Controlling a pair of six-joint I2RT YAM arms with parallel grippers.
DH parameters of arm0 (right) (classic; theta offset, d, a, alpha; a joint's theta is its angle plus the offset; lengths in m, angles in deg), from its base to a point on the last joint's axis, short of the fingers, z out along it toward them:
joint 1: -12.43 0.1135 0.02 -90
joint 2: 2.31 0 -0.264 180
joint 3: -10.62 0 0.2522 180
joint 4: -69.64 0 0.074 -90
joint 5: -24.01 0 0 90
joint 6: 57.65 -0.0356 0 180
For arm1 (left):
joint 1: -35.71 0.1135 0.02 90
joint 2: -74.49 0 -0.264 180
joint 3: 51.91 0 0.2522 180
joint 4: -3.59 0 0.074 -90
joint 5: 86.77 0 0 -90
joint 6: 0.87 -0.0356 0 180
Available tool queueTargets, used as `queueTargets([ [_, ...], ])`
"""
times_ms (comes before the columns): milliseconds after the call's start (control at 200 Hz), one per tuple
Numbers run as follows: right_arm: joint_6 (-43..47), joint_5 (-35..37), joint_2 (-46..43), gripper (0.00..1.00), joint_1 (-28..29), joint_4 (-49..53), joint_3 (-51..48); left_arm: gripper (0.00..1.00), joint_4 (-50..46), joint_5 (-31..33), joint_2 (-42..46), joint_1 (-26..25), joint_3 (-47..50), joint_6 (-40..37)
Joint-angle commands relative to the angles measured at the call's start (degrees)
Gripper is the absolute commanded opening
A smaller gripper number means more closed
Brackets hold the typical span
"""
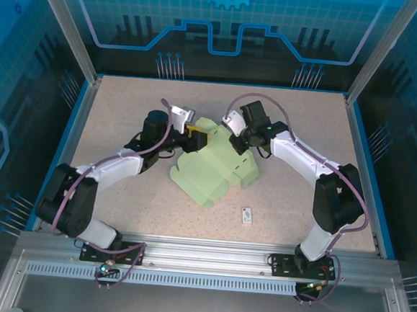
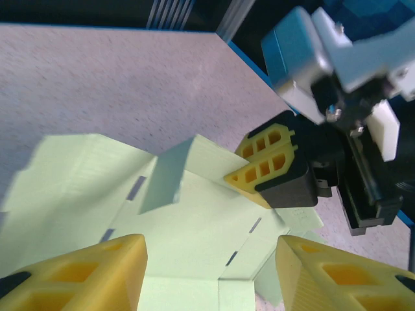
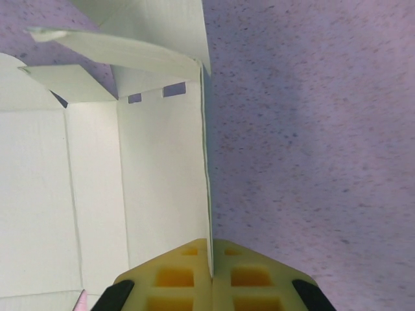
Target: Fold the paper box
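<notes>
1. Mint-green paper box (image 1: 211, 172) lies partly folded at the centre of the speckled counter (image 1: 126, 106), some flaps raised
2. Right hand (image 3: 211, 253) is clamped together on an upright panel edge of it, at its upper right
3. Left hand (image 2: 209, 253) hovers at its upper left, fingers apart, gripping nothing
4. Small white tag (image 1: 247, 215) lies lower right, apart from the box
</notes>
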Motion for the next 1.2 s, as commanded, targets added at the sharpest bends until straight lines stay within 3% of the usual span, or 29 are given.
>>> queueTargets([
  [0, 7.2, 8.3, -1.9, 0.01, 2.2, -0.2, -0.7, 0.57, -6.3, 8.0, 4.2, 1.9, 1.9, -1.2],
  [210, 11.2, 20.3, 1.2, 0.01, 6.9, -3.0, -0.6, 0.59, -9.7, 16.2, 6.8, 7.2, 3.7, 1.1],
  [335, 13.1, 26.2, 2.9, 0.00, 9.8, -7.9, -2.0, 0.58, -12.2, 15.5, 2.7, 11.2, 2.1, 3.1],
  [585, 20.3, 36.1, 5.3, 0.00, 14.0, -18.4, -5.3, 0.58, -17.7, 19.9, -7.3, 13.1, -3.6, 1.2],
  [895, 27.5, 39.3, 6.2, 0.00, 15.2, -29.4, -10.7, 0.56, -18.6, 6.8, -18.9, 12.5, -11.0, 4.4],
  [1196, 29.3, 36.8, 6.5, 0.00, 14.4, -32.0, -13.0, 0.56, -15.5, -0.3, -25.3, 10.3, -15.0, 5.1],
])
